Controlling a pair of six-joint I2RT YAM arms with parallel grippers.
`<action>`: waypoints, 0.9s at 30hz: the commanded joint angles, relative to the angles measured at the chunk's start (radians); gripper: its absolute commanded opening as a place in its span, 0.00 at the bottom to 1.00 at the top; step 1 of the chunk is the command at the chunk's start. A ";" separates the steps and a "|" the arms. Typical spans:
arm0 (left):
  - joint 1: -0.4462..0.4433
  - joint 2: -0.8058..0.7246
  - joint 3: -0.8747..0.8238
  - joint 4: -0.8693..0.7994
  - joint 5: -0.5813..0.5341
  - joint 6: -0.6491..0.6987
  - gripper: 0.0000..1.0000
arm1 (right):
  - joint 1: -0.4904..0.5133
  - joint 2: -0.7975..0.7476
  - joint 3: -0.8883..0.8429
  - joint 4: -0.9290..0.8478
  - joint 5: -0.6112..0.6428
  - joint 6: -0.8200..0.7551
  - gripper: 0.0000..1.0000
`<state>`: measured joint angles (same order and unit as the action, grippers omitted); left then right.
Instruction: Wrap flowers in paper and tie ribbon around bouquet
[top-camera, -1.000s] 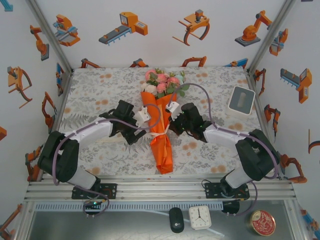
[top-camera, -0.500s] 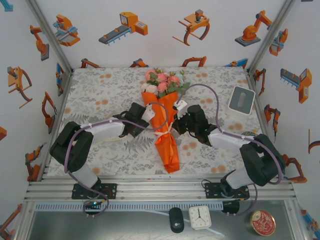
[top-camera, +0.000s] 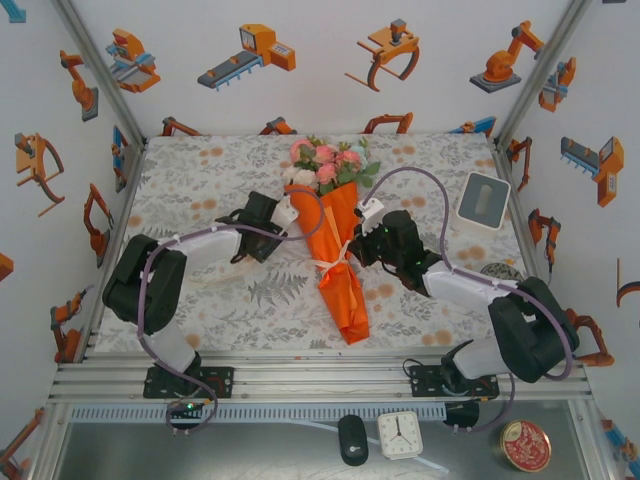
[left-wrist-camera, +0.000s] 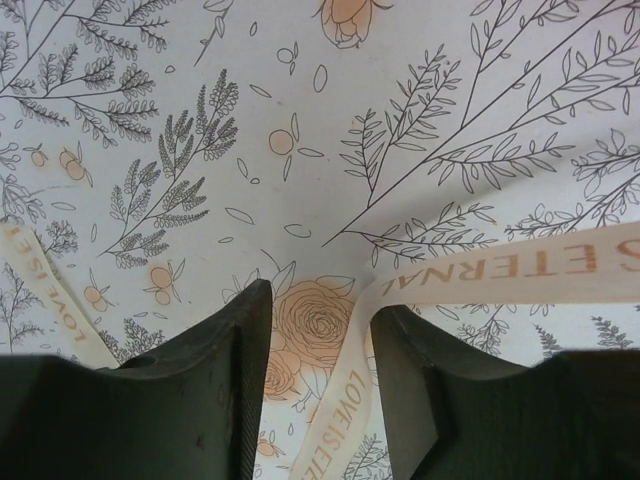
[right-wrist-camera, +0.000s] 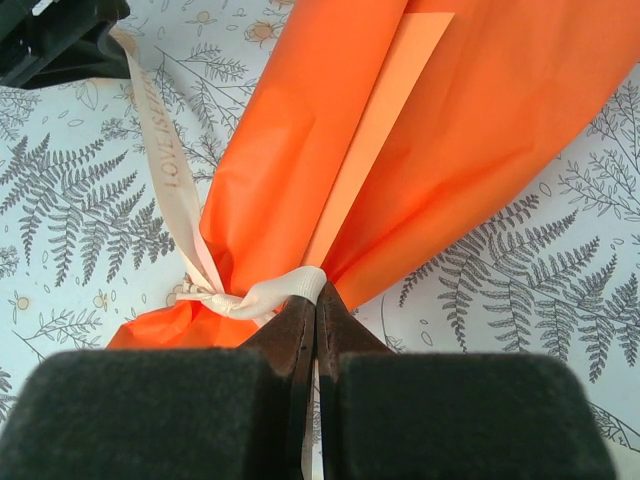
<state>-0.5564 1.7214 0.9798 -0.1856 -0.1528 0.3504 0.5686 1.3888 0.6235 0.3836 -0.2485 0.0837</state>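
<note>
Bouquet (top-camera: 345, 300) lies along the middle of the table (top-camera: 200, 180), blooms at the far end, and its near tip has swung to the right over the last second. Orange paper (right-wrist-camera: 480, 120) is fully rolled into a cone around the flowers (top-camera: 325, 165), so wrapping appears complete. Left gripper (left-wrist-camera: 320, 305) has moved toward the far side and narrowed its jaws. They still stand apart, with one tail of the ribbon (left-wrist-camera: 500, 265) running through the gap. Right gripper (right-wrist-camera: 315, 305) is closed at the cone's waist, apparently pinching the ribbon beside the knot (right-wrist-camera: 225, 300). Judged from this, the tie is being drawn tight and the task is near its end.
</note>
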 joint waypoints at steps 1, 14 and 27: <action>0.000 0.074 0.007 -0.103 0.061 0.023 0.34 | -0.009 -0.023 -0.003 0.040 0.011 0.019 0.00; -0.041 -0.338 -0.073 0.172 0.373 -0.211 0.00 | -0.137 -0.007 0.104 -0.215 -0.130 0.222 0.39; 0.075 -0.401 -0.069 0.251 0.322 -0.433 0.00 | -0.276 0.021 0.066 -0.316 -0.173 0.106 0.52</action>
<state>-0.5125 1.3468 0.9054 0.0303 0.1757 0.0082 0.2852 1.3724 0.6796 0.1040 -0.4095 0.2764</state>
